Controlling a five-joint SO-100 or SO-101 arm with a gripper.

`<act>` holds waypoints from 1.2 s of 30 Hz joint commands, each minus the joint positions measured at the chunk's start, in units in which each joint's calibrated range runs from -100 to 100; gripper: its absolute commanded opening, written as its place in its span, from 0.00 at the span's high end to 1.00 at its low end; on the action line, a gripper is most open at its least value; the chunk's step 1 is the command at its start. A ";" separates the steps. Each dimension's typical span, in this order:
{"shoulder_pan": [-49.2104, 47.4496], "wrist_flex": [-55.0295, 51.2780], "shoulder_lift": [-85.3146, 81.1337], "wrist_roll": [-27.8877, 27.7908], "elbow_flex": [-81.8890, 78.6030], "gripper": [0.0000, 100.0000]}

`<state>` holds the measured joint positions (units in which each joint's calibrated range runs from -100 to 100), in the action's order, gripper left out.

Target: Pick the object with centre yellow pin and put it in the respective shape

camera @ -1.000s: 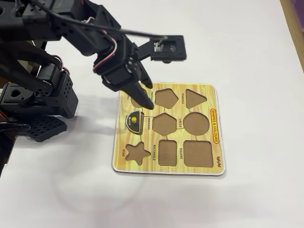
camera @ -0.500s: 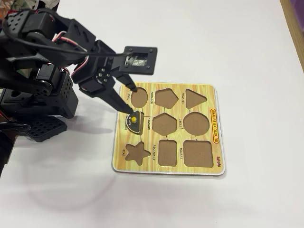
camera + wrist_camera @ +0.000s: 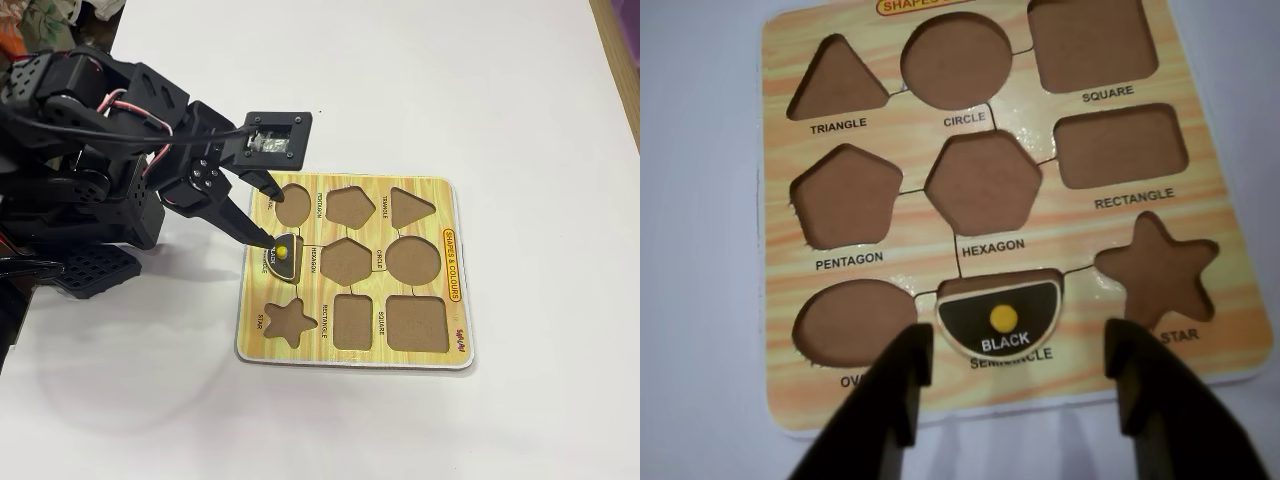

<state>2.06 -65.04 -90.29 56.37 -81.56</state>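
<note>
Nine recesses are cut into the puzzle board [image 3: 1230, 300], and only one is partly covered: the black semicircle piece [image 3: 1000, 315] lies askew over the lower edge of the semicircle recess in the bottom row of the wrist view, its yellow pin [image 3: 1004, 318] standing at its centre. The piece appears to sit raised, and its lower rim looks slightly proud of the board. The gripper [image 3: 1018, 365] is held released, its two fingers spread to either side of the piece and touching nothing; this spread is judged to suit either a let-go after placing or a clear withdrawal.

The remaining recesses are seen empty: the oval recess [image 3: 852, 322] just beside the piece, the star recess [image 3: 1160, 270] on the other side, and the hexagon recess [image 3: 983, 183] above it. In the fixed view the arm [image 3: 110, 150] is reached over the board's near edge from the left, with the gripper [image 3: 268, 214] poised above the piece [image 3: 283, 253]. Nothing else is seen on the white table [image 3: 500, 100], and no obstruction is presented to a lift away from the board.
</note>
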 commanded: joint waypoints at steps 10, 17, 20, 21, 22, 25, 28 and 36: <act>-0.10 0.65 -7.87 0.22 -10.43 0.80; -0.10 0.65 -7.87 0.22 -14.57 0.80; -0.10 0.65 -7.87 0.22 -16.37 0.80; -0.10 0.65 -7.87 0.22 -17.00 0.80; -0.10 0.56 -7.87 0.12 -17.00 0.80; 0.09 0.30 -7.87 0.06 -17.00 0.80; 0.19 -0.30 -7.87 -0.46 -17.00 0.80; 0.09 -0.39 -7.87 -0.51 -17.00 0.80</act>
<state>1.96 -65.21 -98.20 56.06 -98.29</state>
